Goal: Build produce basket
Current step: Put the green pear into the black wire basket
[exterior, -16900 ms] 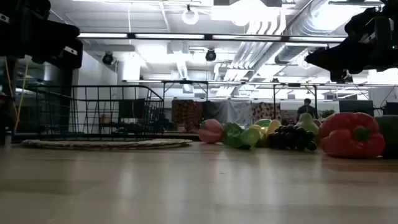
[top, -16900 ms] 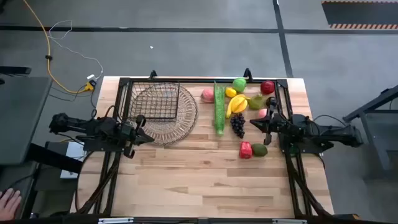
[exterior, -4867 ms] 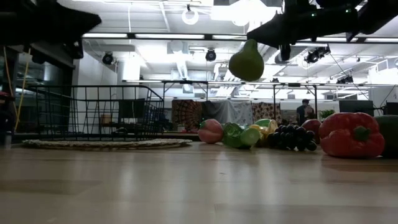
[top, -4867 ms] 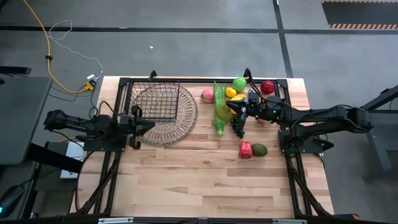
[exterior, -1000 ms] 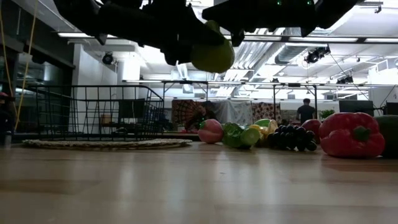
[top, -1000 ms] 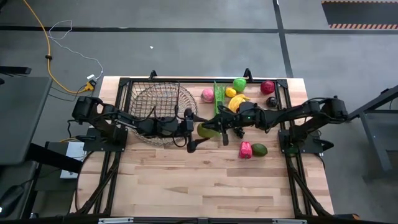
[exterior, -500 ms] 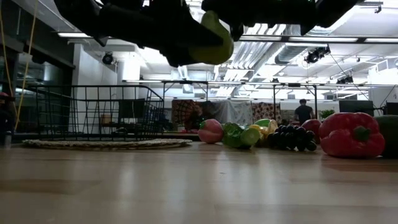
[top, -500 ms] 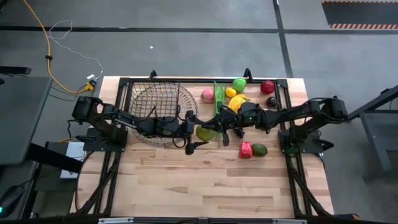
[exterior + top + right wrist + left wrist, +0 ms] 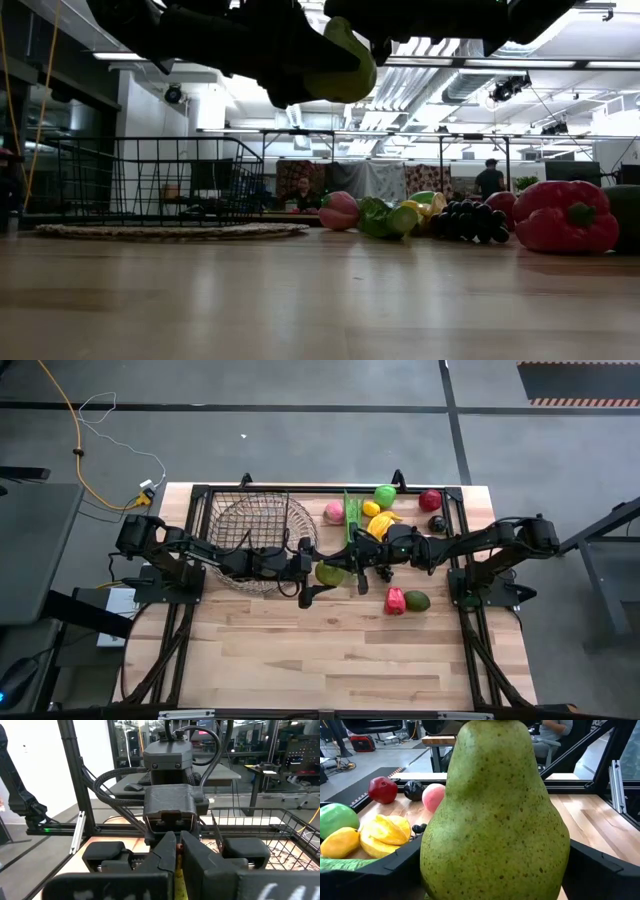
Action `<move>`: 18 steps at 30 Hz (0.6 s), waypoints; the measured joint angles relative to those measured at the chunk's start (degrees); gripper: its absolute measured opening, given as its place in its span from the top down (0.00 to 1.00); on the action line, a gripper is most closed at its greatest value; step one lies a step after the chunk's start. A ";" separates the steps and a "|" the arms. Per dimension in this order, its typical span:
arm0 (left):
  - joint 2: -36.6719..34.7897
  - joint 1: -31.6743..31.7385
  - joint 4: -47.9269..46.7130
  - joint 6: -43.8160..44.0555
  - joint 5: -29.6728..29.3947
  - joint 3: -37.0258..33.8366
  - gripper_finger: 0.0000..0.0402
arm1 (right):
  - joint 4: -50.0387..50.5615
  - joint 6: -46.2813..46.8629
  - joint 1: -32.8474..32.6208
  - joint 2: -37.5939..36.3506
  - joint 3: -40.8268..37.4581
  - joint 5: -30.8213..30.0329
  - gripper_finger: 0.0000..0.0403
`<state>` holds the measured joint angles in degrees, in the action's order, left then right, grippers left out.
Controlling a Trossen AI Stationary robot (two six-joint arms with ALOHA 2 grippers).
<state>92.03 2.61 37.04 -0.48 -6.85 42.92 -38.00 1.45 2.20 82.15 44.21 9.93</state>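
A speckled green toy pear (image 9: 333, 572) is being handed over in mid-air, just beside the black wire-mesh basket (image 9: 248, 525). It is pinched by its top in the right gripper (image 9: 357, 569); the left gripper (image 9: 318, 573) is spread around its body, now gripping it too. Next, the right jaws must let go.

You're in a robotics lab or workshop: exposed ceiling ducts (image 9: 440, 85) and strip lights (image 9: 230, 57), grey concrete floor (image 9: 320, 450), metal-framed workbenches (image 9: 300, 135), a person (image 9: 490, 178) standing far back, yellow cable (image 9: 75, 430) trailing beside the table (image 9: 330, 650).
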 joint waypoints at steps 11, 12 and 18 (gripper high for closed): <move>-0.31 0.07 -4.83 -0.53 -5.20 -0.01 0.17 | -0.38 -0.40 0.02 -0.02 0.00 -2.71 0.80; -0.75 0.19 -6.39 -1.07 -6.49 -0.02 0.17 | -0.37 -0.60 0.02 -0.02 0.00 -3.29 0.76; -5.63 0.82 -15.81 -1.64 -12.80 -0.04 0.17 | 2.49 -3.88 0.02 -2.54 0.00 -7.93 0.58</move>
<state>86.40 3.43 21.23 -2.11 -19.65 42.87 -35.51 -2.42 2.22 79.61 44.21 2.00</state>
